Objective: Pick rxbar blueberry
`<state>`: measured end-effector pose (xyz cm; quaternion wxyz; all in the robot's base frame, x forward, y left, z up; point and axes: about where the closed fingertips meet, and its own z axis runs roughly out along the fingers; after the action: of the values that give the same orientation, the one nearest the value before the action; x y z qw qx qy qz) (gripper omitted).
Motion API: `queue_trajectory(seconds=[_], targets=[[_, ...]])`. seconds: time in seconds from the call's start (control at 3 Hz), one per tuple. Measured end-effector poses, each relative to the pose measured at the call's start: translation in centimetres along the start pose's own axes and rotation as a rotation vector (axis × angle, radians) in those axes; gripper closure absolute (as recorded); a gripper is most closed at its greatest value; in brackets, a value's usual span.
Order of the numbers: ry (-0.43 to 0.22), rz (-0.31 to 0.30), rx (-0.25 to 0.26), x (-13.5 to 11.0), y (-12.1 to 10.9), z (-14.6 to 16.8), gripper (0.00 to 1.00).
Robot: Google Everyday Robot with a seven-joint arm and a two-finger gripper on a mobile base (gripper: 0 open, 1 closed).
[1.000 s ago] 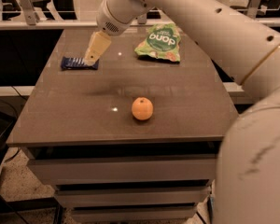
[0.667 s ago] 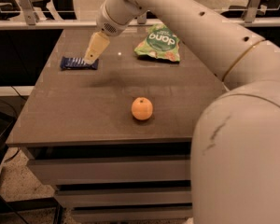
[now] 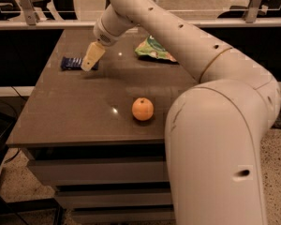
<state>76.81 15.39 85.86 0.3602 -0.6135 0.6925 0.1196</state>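
Note:
The rxbar blueberry (image 3: 73, 63) is a flat dark blue bar lying at the far left of the brown table (image 3: 75, 111). My gripper (image 3: 89, 63) hangs from the white arm just above the bar's right end and hides that end. It points down and to the left. The bar still lies flat on the table top.
An orange (image 3: 143, 109) sits near the table's front middle. A green crinkly snack bag (image 3: 153, 50) lies at the back right. My large white arm (image 3: 215, 125) fills the right side of the view. Drawers are under the table top.
The arm has swung so its elbow fills more of the right side. The gripper stays over the bar's right end. The bar has not moved.

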Motion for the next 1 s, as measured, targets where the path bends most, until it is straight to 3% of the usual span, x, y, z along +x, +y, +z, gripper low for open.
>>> queue_trajectory(seconds=[0.33,0.67,1.0], targets=[[-0.006,0.021,-0.044,0.2,0.9,2.8,0.0],[-0.017,0.043,-0.082,0.1,1.9,4.4,0.16],[-0.041,0.059,-0.098,-0.5,2.3,4.0,0.41]])
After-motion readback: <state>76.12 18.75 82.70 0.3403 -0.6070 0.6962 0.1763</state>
